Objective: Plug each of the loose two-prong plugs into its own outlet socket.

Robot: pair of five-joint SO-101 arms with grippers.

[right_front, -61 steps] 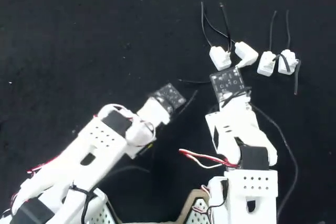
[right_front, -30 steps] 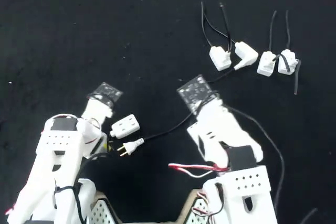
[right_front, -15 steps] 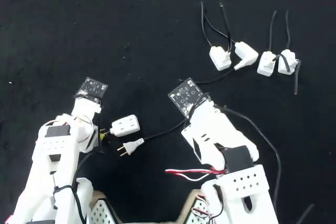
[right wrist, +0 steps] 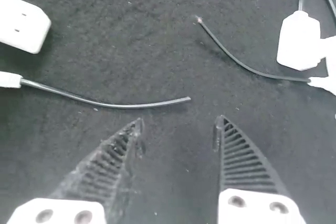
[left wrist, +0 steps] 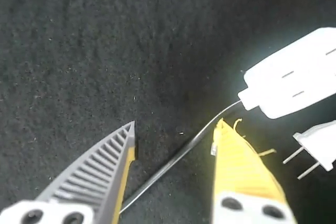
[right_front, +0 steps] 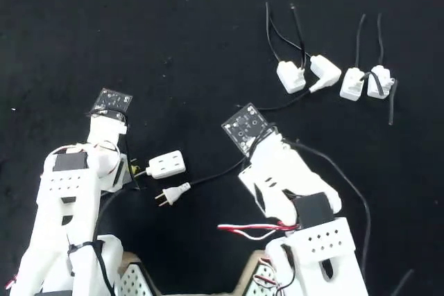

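A white outlet socket (right_front: 166, 165) lies on the black table, and a loose white two-prong plug (right_front: 175, 193) rests just in front of it, apart from it. In the left wrist view the socket (left wrist: 296, 74) and the plug (left wrist: 320, 148) lie just beyond one fingertip of my open left gripper (left wrist: 173, 132). The socket's thin black wire (left wrist: 178, 156) runs between the fingers untouched. My right gripper (right wrist: 178, 125) is open and empty above the table. The plug's black cable (right wrist: 105, 100) lies just ahead of it, with the socket (right wrist: 21, 22) farther off.
At the back right, several white plug-and-socket units (right_front: 291, 76) (right_front: 325, 71) (right_front: 352, 82) (right_front: 379, 81) lie in a row with black wires trailing off. One of them (right wrist: 299, 40) appears in the right wrist view. The black table (right_front: 139, 32) is bare at the back left.
The left arm has swung left and back, uncovering the socket and the loose plug. The right arm has pulled back from the row of units toward the table's middle.
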